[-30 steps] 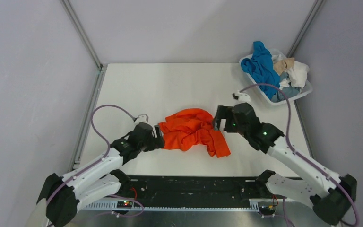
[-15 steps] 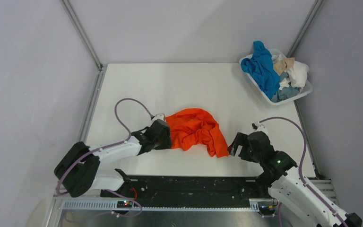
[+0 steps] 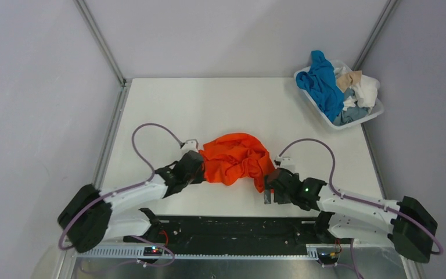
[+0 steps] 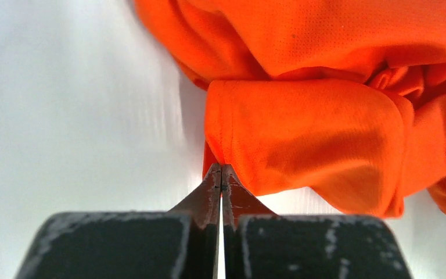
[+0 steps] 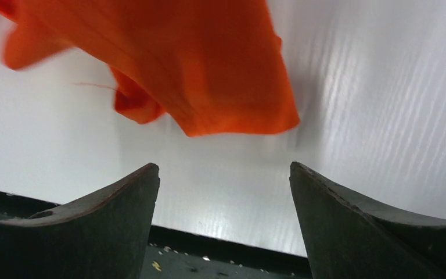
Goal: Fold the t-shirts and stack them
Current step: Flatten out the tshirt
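On white walled-in table (image 3: 209, 104), orange t-shirt (image 3: 235, 157)

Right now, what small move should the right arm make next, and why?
Probably ease the right gripper forward onto the near corner of the bright orange cloth t-shirt and close. Its jaws stand open, short of that corner, while the left gripper is shut on the shirt's opposite edge; a second hold would let the arms spread it.
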Robot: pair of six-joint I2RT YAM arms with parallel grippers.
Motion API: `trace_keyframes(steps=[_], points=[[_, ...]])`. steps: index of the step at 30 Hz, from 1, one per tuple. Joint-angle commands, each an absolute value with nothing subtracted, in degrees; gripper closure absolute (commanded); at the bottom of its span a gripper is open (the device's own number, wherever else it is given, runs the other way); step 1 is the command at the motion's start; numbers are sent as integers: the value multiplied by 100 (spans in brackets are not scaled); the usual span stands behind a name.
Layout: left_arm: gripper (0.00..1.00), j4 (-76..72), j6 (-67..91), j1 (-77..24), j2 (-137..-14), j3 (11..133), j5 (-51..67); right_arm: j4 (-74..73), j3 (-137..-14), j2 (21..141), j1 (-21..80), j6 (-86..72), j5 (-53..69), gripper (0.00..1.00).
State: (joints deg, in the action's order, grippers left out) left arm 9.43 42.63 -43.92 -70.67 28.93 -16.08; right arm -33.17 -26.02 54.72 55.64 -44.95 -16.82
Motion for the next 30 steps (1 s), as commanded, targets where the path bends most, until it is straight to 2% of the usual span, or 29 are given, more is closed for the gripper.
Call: trace_keyframes(steps=[1,5,7,9,10,11,12,13,15,17,22,24,30], points=[[100,800,4437,-4422,-6036,2518,-2176,-2681,-3041,5989,5856,-4460,-2555,15],[100,794,4417,-4424,-5465,2279,-2005,-2119,-3146,6564,5905,-4395,-2599,18],[100,797,4449,-4422,-5358,2215,-1971,-2131,-3268,6860,5856,-4503,-2747,27],[100,801,4496,-4421,-5269,2161,-2016,-2353,-3386,7098,5790,-4649,-2914,39],[100,798,4530,-4425,-5240,2148,-2032,-2544,-3402,7180,5728,-4744,-3014,49],[100,794,4541,-4422,-5201,2130,-2088,-2647,-3415,7193,5648,-4793,-3054,53],[100,792,4550,-4421,-5180,2128,-2112,-2872,-3417,7184,5610,-4920,-3145,65],[100,787,4543,-4421,-5169,2143,-2152,-3098,-3418,7156,5547,-4965,-3234,71],[100,785,4465,-4423,-5216,2208,-2203,-3389,-3411,7020,5498,-5039,-3398,90],[100,783,4417,-4421,-5306,2303,-2253,-3573,-3410,6823,5429,-5077,-3488,100],[100,782,4249,-4379,-5385,2676,-2561,-3461,-3410,5860,5062,-4543,-3117,100],[100,700,4079,-4294,-5439,2888,-2740,-3285,-3410,5462,4423,-4223,-2708,100],[100,520,3537,-3465,-5986,3919,-2458,-1818,-3551,4753,2315,-3618,84,100]])
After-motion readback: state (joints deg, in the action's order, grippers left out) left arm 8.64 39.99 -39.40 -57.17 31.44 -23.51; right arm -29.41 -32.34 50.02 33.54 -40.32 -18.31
